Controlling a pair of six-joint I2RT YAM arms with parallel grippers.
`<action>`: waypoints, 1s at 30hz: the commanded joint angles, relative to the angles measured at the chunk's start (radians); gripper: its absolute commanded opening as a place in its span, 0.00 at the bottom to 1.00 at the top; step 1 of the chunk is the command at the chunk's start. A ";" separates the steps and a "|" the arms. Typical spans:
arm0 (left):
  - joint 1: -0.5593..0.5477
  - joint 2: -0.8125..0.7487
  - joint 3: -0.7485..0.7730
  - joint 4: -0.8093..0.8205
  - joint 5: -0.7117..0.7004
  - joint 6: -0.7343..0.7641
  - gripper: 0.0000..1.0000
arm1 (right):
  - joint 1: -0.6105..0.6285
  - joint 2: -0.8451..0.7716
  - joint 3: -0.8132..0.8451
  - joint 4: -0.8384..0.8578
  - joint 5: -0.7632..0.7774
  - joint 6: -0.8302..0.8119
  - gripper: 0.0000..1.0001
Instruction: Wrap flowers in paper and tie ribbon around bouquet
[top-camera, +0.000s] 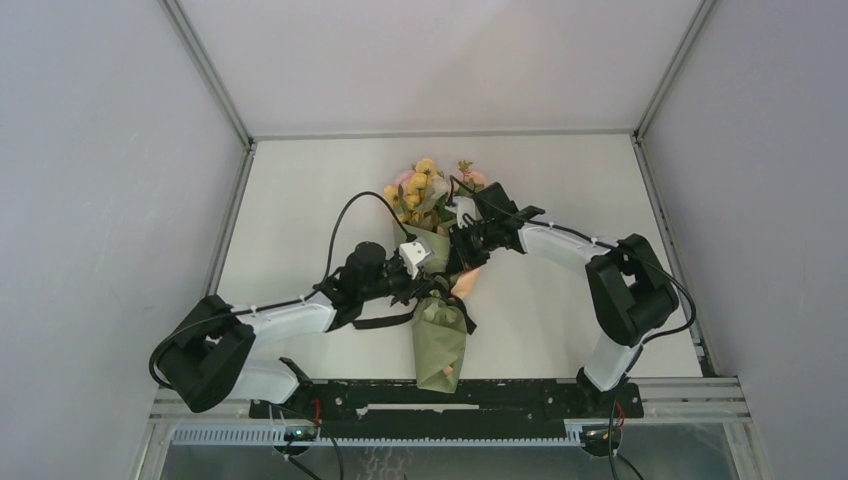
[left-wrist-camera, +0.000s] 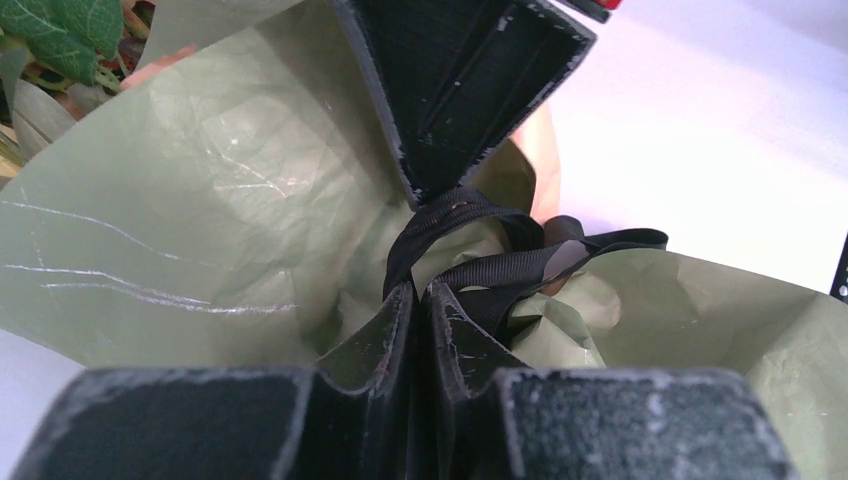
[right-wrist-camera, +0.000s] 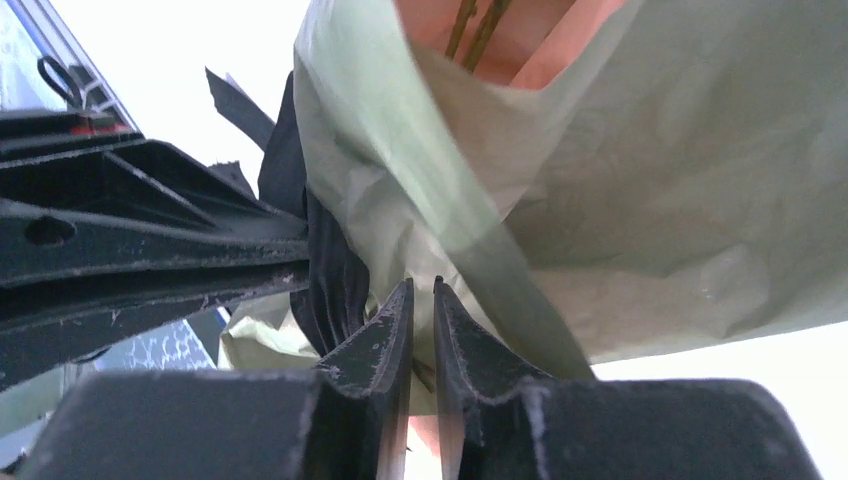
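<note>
Both sets of jaws crowd the bouquet (top-camera: 440, 345) mid-desk (top-camera: 300, 220): the left gripper (left-wrist-camera: 420, 292) pinches the ribbon (left-wrist-camera: 500, 268), while the right gripper (right-wrist-camera: 422, 288) is nearly closed, hold unclear. A slip would likely slacken the loop.

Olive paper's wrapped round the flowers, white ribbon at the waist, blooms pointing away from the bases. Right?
No: the ribbon is black, not white, as the left wrist view shows. The rest holds.

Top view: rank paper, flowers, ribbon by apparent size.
1-2. paper and flowers: similar spread, both partly covered, too close to rank.
3. ribbon: smallest, only thin black strips showing.
</note>
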 joint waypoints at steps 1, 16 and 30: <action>-0.006 -0.002 -0.025 0.051 0.013 0.019 0.17 | 0.018 0.017 0.035 -0.057 -0.070 -0.076 0.20; -0.006 -0.003 -0.045 0.068 -0.037 0.030 0.17 | -0.019 0.029 -0.078 0.262 -0.367 -0.007 0.29; -0.005 -0.007 -0.056 0.100 -0.039 0.019 0.19 | 0.010 0.077 -0.085 0.274 -0.338 -0.011 0.40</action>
